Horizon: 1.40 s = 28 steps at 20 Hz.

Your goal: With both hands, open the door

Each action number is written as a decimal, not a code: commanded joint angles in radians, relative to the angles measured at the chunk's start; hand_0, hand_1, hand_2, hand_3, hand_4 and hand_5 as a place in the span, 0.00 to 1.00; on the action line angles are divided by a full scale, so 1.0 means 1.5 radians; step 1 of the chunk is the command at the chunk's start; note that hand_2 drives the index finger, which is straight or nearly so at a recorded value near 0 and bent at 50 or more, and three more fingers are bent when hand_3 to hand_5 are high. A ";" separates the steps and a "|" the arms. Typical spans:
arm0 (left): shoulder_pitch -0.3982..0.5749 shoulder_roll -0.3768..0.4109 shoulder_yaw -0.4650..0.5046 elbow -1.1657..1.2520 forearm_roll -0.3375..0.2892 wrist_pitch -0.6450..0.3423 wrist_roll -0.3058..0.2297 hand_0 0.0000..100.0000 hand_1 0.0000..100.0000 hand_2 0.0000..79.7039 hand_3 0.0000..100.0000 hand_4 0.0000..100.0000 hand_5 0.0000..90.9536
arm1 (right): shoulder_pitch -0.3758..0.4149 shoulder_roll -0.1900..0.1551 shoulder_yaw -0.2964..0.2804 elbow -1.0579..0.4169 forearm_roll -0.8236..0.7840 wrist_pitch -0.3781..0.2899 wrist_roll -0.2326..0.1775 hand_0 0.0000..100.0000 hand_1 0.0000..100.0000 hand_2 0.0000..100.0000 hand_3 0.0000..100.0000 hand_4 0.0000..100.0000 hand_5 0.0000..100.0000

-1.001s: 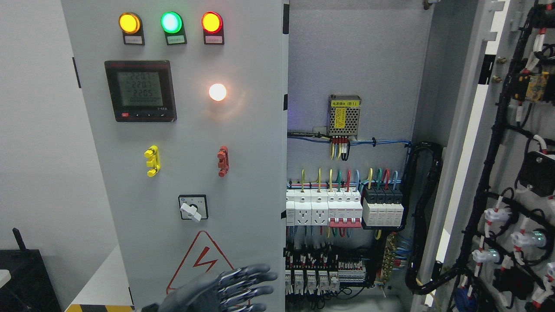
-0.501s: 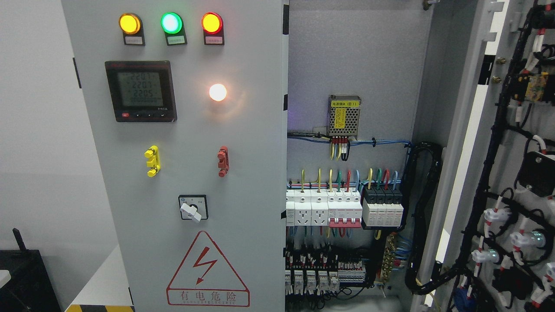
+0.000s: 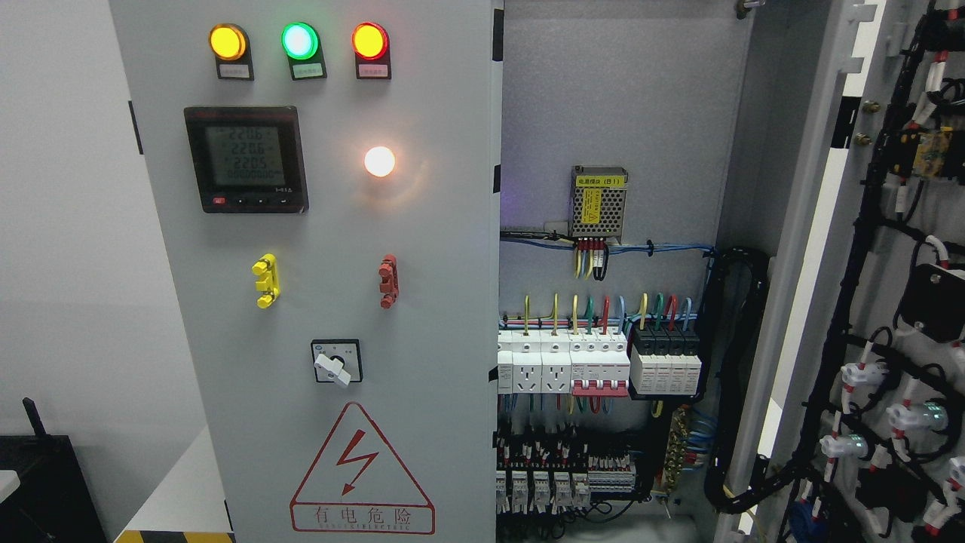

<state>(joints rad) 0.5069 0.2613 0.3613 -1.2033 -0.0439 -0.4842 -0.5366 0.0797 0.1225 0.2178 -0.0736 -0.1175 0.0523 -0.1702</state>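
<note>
- Standing in the head view: electrical cabinet with two doors. Right door (image 3: 889, 302) swung wide open, its inner face with black wiring turned toward the camera. Left door (image 3: 332, 302) still covers the cabinet's left half.
- Neither hand in view, so cannot tell whether the fingers are wide, narrow or holding anything.
- Left door: tall panel, long axis vertical, front face pointing at the camera. Free edge (image 3: 496, 302) runs down the middle, beside the exposed interior (image 3: 603, 113). Hinges likely on its left side.
- Door carries three lamps (image 3: 298, 41), a meter (image 3: 246, 158), a white light (image 3: 379, 161), yellow handle (image 3: 265, 280), red handle (image 3: 387, 280), rotary switch (image 3: 336, 362), warning triangle (image 3: 362, 471).
- Judged step: right half done, left door remains.
- To do it well: bring a hand to the free edge, hook fingers behind it, pull outward and leftward along the hinge arc.
- Keep fingers clear of the breakers (image 3: 562, 366) and wires just inside that edge.
- Avoid pressing the switch or meter; the lit lamps suggest the panel is live.
</note>
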 commanded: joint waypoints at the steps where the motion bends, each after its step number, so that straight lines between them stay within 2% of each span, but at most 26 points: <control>1: 0.020 -0.101 0.067 0.396 -0.090 -0.001 0.059 0.12 0.39 0.00 0.00 0.00 0.00 | 0.000 0.000 0.000 0.000 0.001 0.000 0.000 0.12 0.39 0.00 0.00 0.00 0.00; 4: -0.051 -0.099 -0.007 0.537 -0.093 0.014 0.105 0.12 0.39 0.00 0.00 0.00 0.00 | 0.000 0.000 0.000 0.000 0.001 0.000 0.000 0.12 0.39 0.00 0.00 0.00 0.00; 7: -0.187 -0.081 -0.083 0.697 -0.092 0.087 0.141 0.12 0.39 0.00 0.00 0.00 0.00 | 0.000 0.000 0.000 0.000 0.001 0.000 0.000 0.12 0.39 0.00 0.00 0.00 0.00; 11: -0.260 -0.097 -0.134 0.727 -0.093 0.173 0.148 0.12 0.39 0.00 0.00 0.00 0.00 | 0.000 0.000 -0.001 -0.001 0.001 0.000 0.000 0.12 0.39 0.00 0.00 0.00 0.00; 14: -0.292 -0.136 -0.180 0.732 -0.093 0.220 0.185 0.12 0.39 0.00 0.00 0.00 0.00 | 0.000 0.000 -0.001 -0.001 0.001 0.000 0.000 0.12 0.39 0.00 0.00 0.00 0.00; 18: -0.300 -0.190 -0.244 0.732 -0.090 0.230 0.218 0.12 0.39 0.00 0.00 0.00 0.00 | 0.001 -0.001 -0.002 -0.001 0.001 0.000 -0.001 0.12 0.39 0.00 0.00 0.00 0.00; 22: -0.302 -0.199 -0.247 0.739 -0.084 0.243 0.283 0.12 0.39 0.00 0.00 0.00 0.00 | 0.001 -0.001 -0.002 -0.009 0.001 0.000 0.000 0.12 0.39 0.00 0.00 0.00 0.00; 28: -0.302 -0.201 -0.247 0.785 -0.045 0.277 0.280 0.12 0.39 0.00 0.00 0.00 0.00 | 0.002 -0.004 -0.001 -0.026 0.002 0.000 -0.001 0.12 0.39 0.00 0.00 0.00 0.00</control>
<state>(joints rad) 0.0666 0.0256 0.0776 -0.1952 -0.1500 -0.0886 -0.1194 0.0823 0.1211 0.2162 -0.0889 -0.1158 0.0523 -0.1661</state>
